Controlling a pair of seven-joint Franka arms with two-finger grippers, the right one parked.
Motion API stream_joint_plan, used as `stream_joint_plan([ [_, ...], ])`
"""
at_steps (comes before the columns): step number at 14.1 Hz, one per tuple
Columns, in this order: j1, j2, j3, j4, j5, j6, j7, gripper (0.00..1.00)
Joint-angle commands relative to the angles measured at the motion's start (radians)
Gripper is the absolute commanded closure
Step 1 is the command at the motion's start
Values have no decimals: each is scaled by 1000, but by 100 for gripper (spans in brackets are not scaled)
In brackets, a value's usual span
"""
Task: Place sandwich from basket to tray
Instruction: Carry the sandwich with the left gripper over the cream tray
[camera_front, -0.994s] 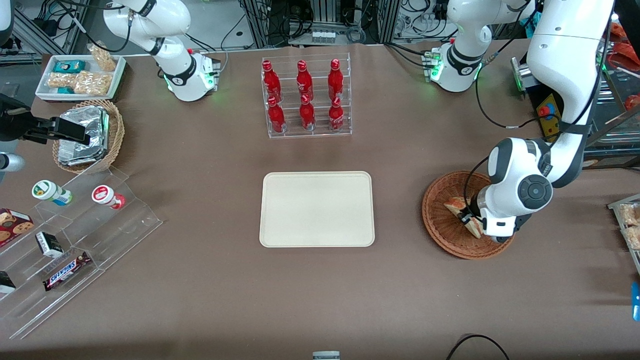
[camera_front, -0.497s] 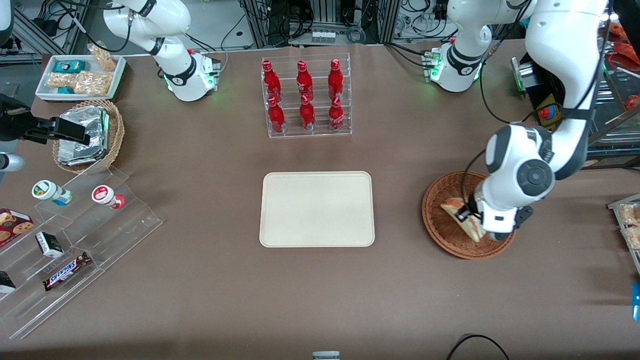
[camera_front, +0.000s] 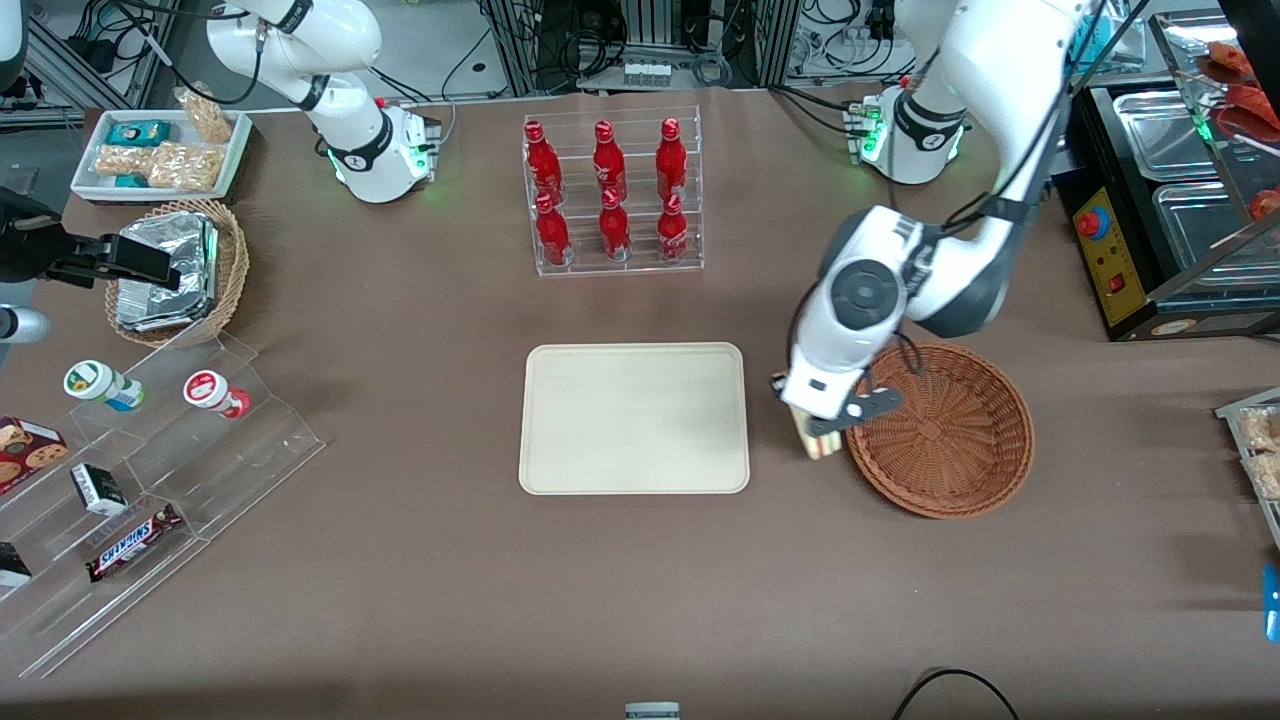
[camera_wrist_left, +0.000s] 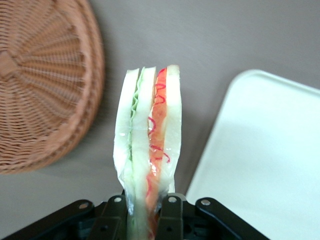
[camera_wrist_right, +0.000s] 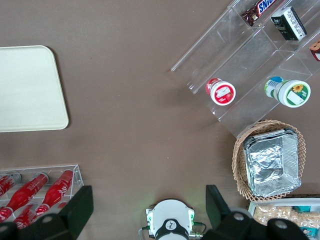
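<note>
Now your brown counter (camera_front: 400, 560) carries the flat cream rectangular tray (camera_front: 634, 418), bare, and the round reddish-brown wicker basket (camera_front: 940, 430), emptied. Your left arm reaches down between them, wrist tipped toward the tray. Its pincer (camera_front: 818, 428) is clamped on the triangular sandwich wedge (camera_wrist_left: 149, 145), pinched at one end so the bread and filling layers hang on edge above bare counter, clear of both rims.

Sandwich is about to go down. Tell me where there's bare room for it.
The whole tray is bare, rim to rim. The hand, shut on the sandwich, hangs over the strip of table between tray and basket. Crowded: the bottle rack, farther from the camera than the tray.
</note>
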Motion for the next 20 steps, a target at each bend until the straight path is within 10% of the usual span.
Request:
stream_joint_plan([
  [1, -86, 68, 12, 98, 22, -13, -37, 84],
  [20, -321, 303, 12, 326, 23, 79, -121, 78],
])
